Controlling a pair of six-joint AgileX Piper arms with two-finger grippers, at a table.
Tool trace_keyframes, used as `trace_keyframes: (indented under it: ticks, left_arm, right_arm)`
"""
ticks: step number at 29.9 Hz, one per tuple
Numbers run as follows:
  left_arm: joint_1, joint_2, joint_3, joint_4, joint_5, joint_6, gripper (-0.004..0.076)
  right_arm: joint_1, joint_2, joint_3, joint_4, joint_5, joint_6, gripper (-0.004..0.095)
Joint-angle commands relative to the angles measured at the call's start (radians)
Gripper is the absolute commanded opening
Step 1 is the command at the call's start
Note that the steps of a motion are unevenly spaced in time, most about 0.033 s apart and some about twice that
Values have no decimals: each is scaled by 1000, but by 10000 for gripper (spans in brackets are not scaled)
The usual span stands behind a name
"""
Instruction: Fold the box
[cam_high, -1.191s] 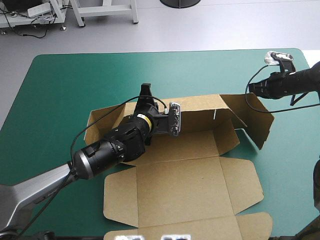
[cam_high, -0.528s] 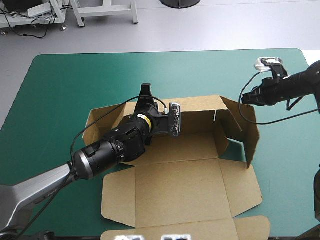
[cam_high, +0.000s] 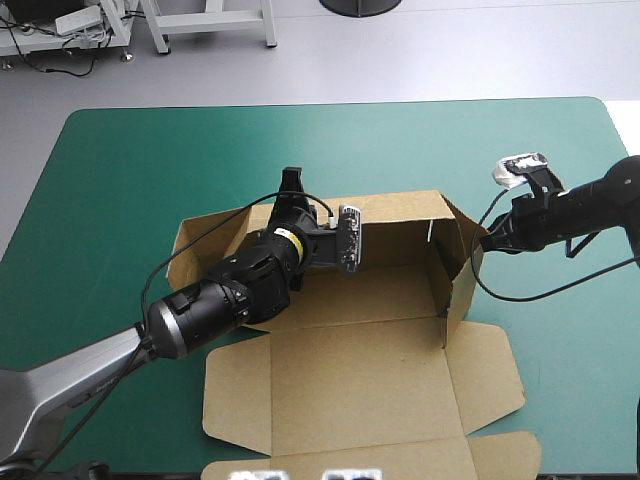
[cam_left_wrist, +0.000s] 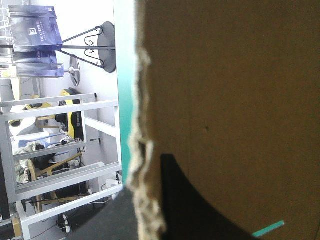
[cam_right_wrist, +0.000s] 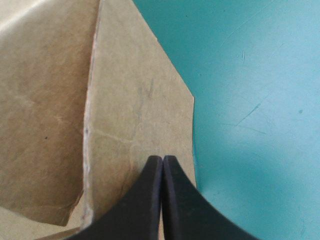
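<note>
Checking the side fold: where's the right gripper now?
High view, table's right side: right gripper, shut, tip at the outer face of the box's right end flap.

in the high view, looked forward and down from above and behind the robot, well back, and took in most of the teal-green cover (cam_high: 150, 170), its far edge near the top, with the entire box (cam_high: 370, 370). in the left wrist view, sat above the left gripper (cam_left_wrist: 145, 200), faced along it about a quarter turn over, pressed very near the box's rear wall (cam_left_wrist: 230, 100), with a strip of cover beside the board. in the right wrist view, rode above the right gripper (cam_right_wrist: 162, 162), faced down along it, close on the right end wall (cam_right_wrist: 135, 115) and bare cover. shared each wall with the high view.
</note>
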Motion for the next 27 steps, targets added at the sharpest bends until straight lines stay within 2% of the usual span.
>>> trace_keyframes:
  ticks: [1, 6, 9, 13, 16, 18, 23, 27]
  left_arm:
    - [-7, -39, -20, -2, -5, -8, -6]
    - [-7, -26, -20, -6, -7, -8, -6]
    - [-7, -8, -20, -6, -7, -8, -6]
    - [-7, 16, -20, -6, -5, -5, -6]
    - [-7, 28, -20, -2, -9, -7, -6]
    - [-7, 30, -20, -2, -9, -7, -6]
    - [-7, 30, -20, -2, -15, -7, -6]
    - [-7, 30, -20, -2, -15, -24, -6]
  right_arm:
    - [0, -55, -22, 17, 25, -19, -24]
    - [0, -62, -22, -16, 25, -19, -21]
    - [0, -62, -13, -51, 25, -19, 18]
    - [1, -62, -13, -104, 25, 2, 167]
    - [1, -62, -13, -76, 22, -5, 272]
    - [1, -60, -13, -60, 17, -20, 308]
    - [1, -59, -13, -55, 15, -57, 313]
    - [1, -59, -13, -38, 15, -154, 313]
